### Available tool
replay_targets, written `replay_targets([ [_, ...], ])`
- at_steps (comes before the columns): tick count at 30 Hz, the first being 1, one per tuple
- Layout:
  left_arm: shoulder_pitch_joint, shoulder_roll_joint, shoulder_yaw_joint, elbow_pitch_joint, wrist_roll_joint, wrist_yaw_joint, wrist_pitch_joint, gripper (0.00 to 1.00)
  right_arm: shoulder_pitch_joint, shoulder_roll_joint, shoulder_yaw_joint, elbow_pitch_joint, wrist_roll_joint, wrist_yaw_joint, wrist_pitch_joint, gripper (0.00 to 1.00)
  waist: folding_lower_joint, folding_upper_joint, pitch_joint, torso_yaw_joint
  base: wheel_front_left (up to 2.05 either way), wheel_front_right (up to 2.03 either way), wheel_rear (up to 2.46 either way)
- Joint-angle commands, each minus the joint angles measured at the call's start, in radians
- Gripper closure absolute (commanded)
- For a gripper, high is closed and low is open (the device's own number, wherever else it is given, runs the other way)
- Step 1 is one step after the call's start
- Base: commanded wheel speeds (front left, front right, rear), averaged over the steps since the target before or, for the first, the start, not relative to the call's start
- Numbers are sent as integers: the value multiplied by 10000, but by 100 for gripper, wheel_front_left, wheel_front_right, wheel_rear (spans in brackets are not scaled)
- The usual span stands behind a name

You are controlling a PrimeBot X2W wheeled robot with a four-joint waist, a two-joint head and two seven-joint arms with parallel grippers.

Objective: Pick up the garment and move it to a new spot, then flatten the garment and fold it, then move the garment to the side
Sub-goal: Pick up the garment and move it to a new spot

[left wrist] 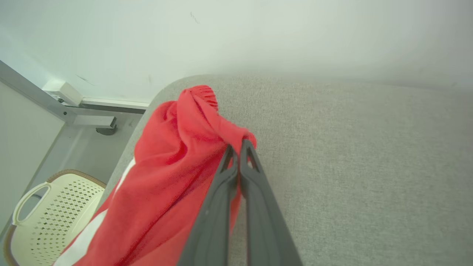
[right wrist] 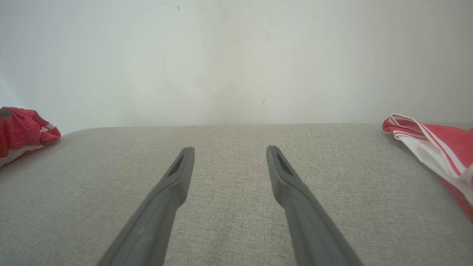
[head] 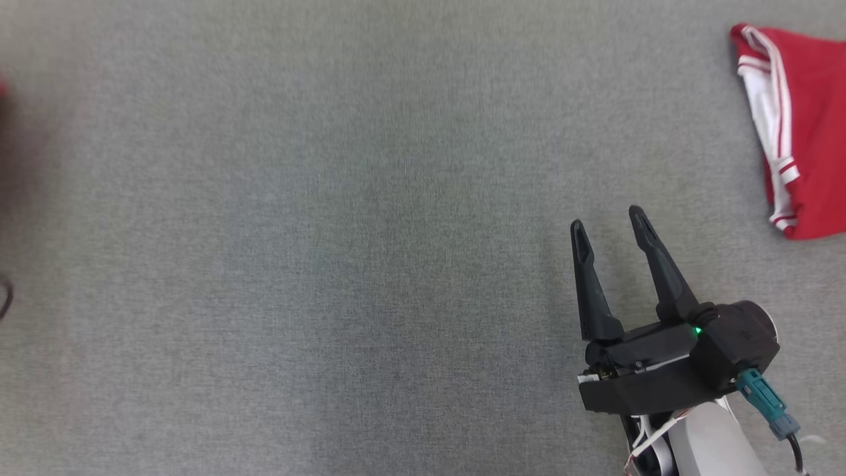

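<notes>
Garment [left wrist: 166,173] tight between left gripper [left wrist: 238,146] jaws, wrist view.

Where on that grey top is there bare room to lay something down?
The middle of the grey surface is bare, from the red garment pinched in the left fingers at its left edge to the folded garment at the right. The right side is tighter: the open right fingers hover there.

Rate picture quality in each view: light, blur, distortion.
Head view: even, soft light, grey fabric tabletop sharp, red smear blurred at left edge. Left wrist view: pale wall hazy; crumpled red cloth garment crisp. Right wrist view: dark end effector fingers soften toward the bottom.
</notes>
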Motion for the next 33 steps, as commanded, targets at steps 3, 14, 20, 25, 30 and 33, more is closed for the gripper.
replay_targets([
  [3,-334,249,-789,-1265,-434,21,-355,100,249,-4,-30,110,208,3,-5,0,0,0,-738,-2,0,0,0],
  [14,-1052,272,-2216,-4909,-1185,21,-207,100,486,-2,-300,185,630,3,-5,0,0,0,-1669,-672,0,0,0],
  [20,-863,166,-2532,-6644,-1120,255,266,100,544,-2,-417,214,959,3,-4,0,0,0,-1866,-1350,0,0,0],
  [25,-96,-166,-2824,-7907,-1369,655,495,100,639,-1,-389,280,1128,3,-5,0,0,0,-1965,-1746,0,0,0],
  [30,1337,-535,-3230,-8433,-1537,1048,185,100,578,-2,-351,364,1241,3,-5,0,0,0,-2032,-2039,0,0,0],
  [33,2238,-823,-3573,-8204,-1487,1202,-188,100,570,2,-255,501,1283,3,-5,0,0,0,-2132,-2183,0,0,0],
])
